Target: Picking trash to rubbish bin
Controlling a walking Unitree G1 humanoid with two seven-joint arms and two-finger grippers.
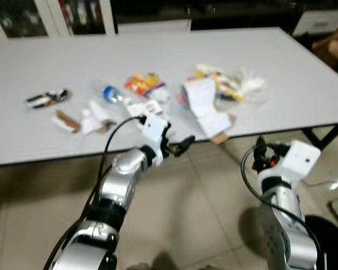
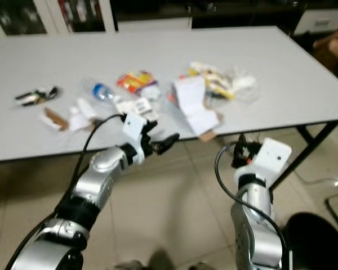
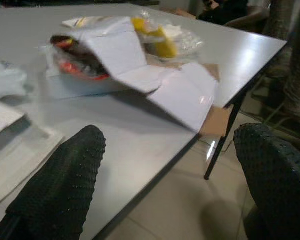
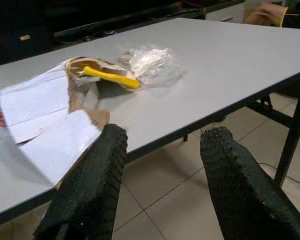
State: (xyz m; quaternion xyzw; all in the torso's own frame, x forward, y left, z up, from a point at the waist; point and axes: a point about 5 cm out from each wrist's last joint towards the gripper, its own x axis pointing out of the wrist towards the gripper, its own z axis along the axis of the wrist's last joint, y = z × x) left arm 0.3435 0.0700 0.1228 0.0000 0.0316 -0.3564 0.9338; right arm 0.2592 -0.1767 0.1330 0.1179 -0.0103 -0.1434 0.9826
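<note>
Trash lies spread on the grey table [image 1: 293, 73]: a white folded carton [image 1: 205, 107] at the near edge, a clear and yellow wrapper pile [image 1: 228, 84], an orange snack packet [image 1: 142, 83], a bottle with a blue label [image 1: 110, 94], paper scraps [image 1: 96, 121], a brown card strip [image 1: 65, 121] and a dark wrapper [image 1: 47, 98]. My left gripper [image 1: 182, 145] is open at the table's front edge, just left of the carton [image 3: 155, 85]. My right gripper [image 1: 261, 151] is open in front of the edge, to the right of the carton [image 4: 45, 120].
A black rubbish bin [image 2: 315, 236] stands on the tiled floor at the lower right, beside my right arm. Black table legs [image 1: 321, 135] run down at the right end. Cabinets [image 1: 50, 14] line the far wall behind the table.
</note>
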